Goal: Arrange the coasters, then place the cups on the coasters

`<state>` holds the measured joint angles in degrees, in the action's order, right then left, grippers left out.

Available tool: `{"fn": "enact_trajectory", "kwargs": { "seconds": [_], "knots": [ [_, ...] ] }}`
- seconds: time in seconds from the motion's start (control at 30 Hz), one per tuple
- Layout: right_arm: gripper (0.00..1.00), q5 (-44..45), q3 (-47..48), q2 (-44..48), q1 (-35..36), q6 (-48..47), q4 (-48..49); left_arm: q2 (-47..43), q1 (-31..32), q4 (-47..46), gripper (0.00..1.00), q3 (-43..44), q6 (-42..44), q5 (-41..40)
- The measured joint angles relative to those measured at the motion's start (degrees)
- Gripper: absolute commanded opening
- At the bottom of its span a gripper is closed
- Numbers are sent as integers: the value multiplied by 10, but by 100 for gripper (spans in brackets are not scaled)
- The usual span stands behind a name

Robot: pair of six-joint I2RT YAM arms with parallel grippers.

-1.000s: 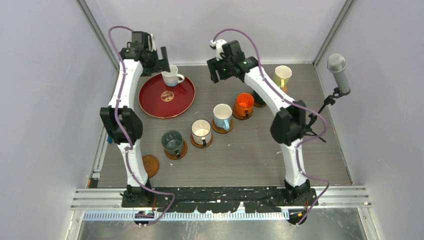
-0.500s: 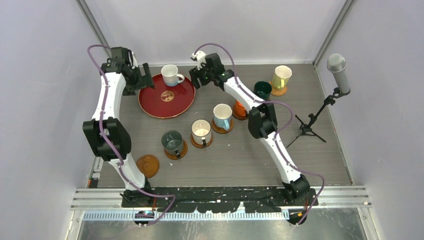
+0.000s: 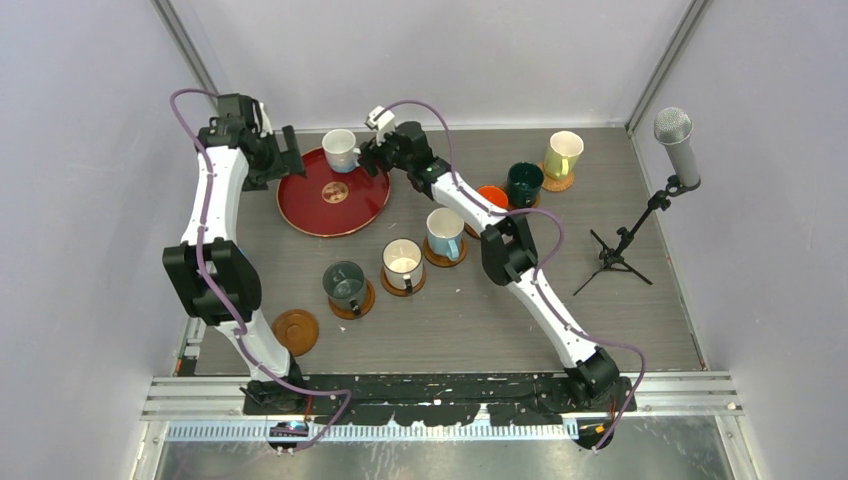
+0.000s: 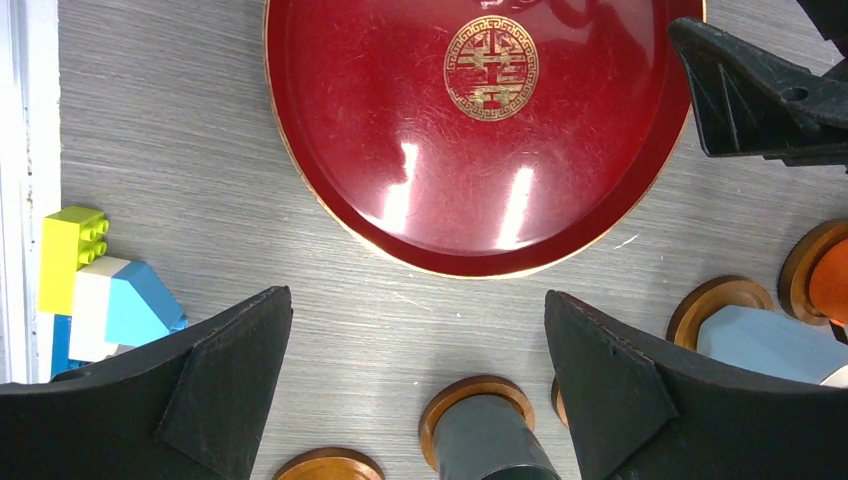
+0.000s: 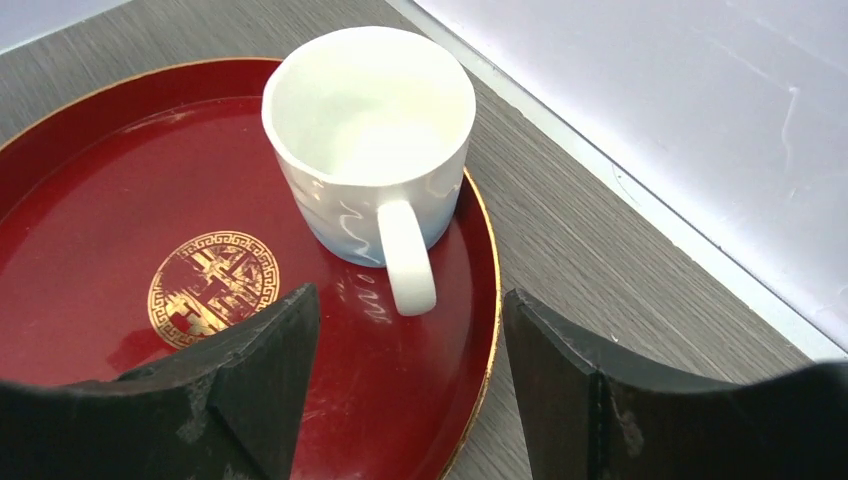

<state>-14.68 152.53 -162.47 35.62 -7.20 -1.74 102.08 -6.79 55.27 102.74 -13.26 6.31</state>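
Left gripper (image 4: 420,325) hangs over the tabletop (image 3: 480,330) at the left edge of the round red tray (image 4: 480,130), jaws at full spread, nothing between the fingers (image 4: 200,400). Right gripper (image 3: 366,160) sits low at the far right rim of the tray, jaws wide and empty. White mug (image 5: 370,140) stands upright on the far rim of the tray, empty inside. Its handle points straight at the right wrist camera and lies just ahead of the gap between the fingers (image 5: 250,380); no contact visible. Gold emblem at the tray centre is uncovered. Tray itself is toward the far left corner of the tabletop. A diagonal row of mugs runs from mid-tabletop to the far right corner: dark grey-green mug (image 3: 345,283), cream mug (image 3: 402,260), light blue mug (image 3: 444,230), orange mug (image 3: 492,195), dark teal mug (image 3: 524,182), pale yellow mug (image 3: 563,153). The grey-green, cream, light blue and pale yellow mugs each show a brown coaster (image 3: 360,305) underneath. The orange mug is partly hidden by the right arm in the top view; the left wrist view shows a brown rim beside it. Cannot tell what is under the teal mug. One bare coaster (image 3: 296,330) lies near the near left corner, beside the left arm. Toy bricks (image 4: 85,290) sit at the left edge. Microphone on a stand (image 3: 673,140) at the right edge.
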Motion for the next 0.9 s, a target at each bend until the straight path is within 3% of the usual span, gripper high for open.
{"fn": "enact_trajectory", "kwargs": {
  "seconds": [0.37,0.9],
  "knots": [
    [65,-12,2,-32,5,3,43,0,-10,10,100,2,1,0],
    [47,-33,2,-35,32,-1,56,-27,-28,12,99,-9,3,-1]
  ]
}}
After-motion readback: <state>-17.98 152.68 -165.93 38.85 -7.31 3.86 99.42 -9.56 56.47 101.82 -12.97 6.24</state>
